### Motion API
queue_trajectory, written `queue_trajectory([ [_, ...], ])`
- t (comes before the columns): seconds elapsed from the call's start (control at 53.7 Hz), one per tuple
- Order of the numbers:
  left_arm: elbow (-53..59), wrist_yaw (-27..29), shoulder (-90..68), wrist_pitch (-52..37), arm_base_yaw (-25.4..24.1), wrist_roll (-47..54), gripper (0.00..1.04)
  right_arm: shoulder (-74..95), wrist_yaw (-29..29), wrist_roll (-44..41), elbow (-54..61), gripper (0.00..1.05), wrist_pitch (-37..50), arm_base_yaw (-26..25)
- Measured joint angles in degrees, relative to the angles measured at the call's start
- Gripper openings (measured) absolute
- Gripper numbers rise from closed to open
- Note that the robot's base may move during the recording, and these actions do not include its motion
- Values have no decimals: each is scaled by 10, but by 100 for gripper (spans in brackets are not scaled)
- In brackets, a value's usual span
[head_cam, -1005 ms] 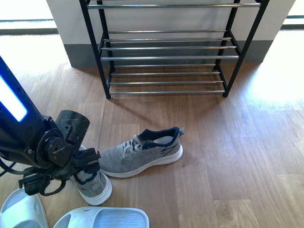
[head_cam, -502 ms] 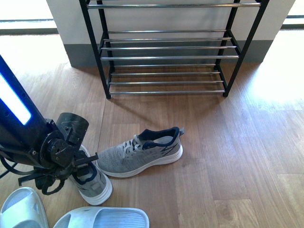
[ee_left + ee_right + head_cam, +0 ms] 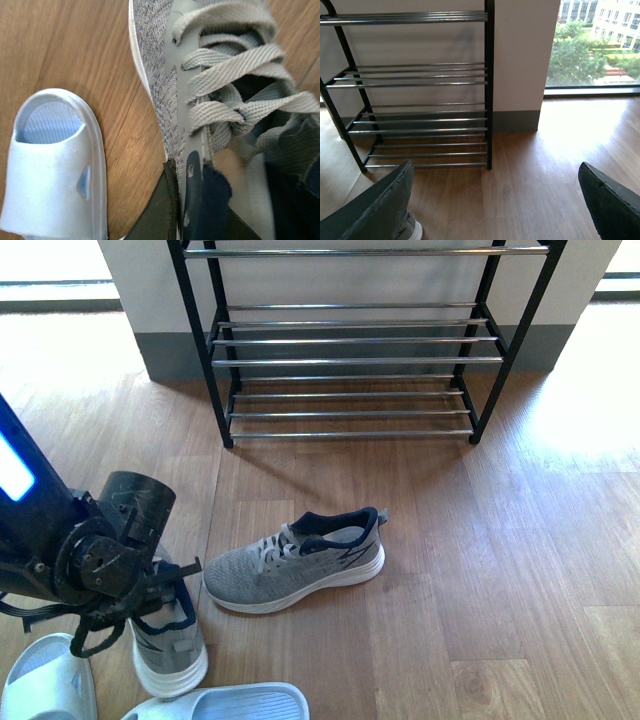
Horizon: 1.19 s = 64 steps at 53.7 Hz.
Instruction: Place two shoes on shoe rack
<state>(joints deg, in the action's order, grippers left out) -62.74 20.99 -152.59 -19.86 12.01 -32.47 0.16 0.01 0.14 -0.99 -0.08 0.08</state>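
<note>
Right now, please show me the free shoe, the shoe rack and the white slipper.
free shoe point(image 3: 300, 565), front view, grey knit side.
shoe rack point(image 3: 355, 361), front view, middle chrome bar.
white slipper point(image 3: 50, 170), left wrist view, strap.

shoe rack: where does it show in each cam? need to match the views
Front view: shoe rack at top centre against the wall, its top cut off by the frame.
Left wrist view: not in it.
Right wrist view: shoe rack beyond the open right end effector, against the wall beside the window.
Shared landmark: the wood plank floor, seen in all three views.
</note>
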Motion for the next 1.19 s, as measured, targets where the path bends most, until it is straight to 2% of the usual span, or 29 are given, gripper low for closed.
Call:
queue_trajectory([
  [0.149, 93, 18, 130, -83, 17, 49, 2, 0, 0, 0, 0, 96, 0, 0],
  [0.242, 169, 23, 265, -124, 30, 82, 2, 0, 0, 0, 0, 96, 0, 0],
  [0.428, 280, 48, 453, -131, 38, 130, 2, 0, 0, 0, 0, 96, 0, 0],
  [0.595, 362, 106, 670, -55, 49, 158, 2, 0, 0, 0, 0, 96, 0, 0],
  [0.707, 407, 162, 898, 85, 98, 177, 2, 0, 0, 0, 0, 96, 0, 0],
  [0.781, 414, 170, 1002, 150, 114, 179, 2, 0, 0, 0, 0, 96, 0, 0],
  [0.912, 414, 183, 1056, 158, 116, 183, 2, 0, 0, 0, 0, 96, 0, 0],
  [1.191, 418, 182, 1052, 162, 116, 183, 2, 0, 0, 0, 0, 96, 0, 0],
])
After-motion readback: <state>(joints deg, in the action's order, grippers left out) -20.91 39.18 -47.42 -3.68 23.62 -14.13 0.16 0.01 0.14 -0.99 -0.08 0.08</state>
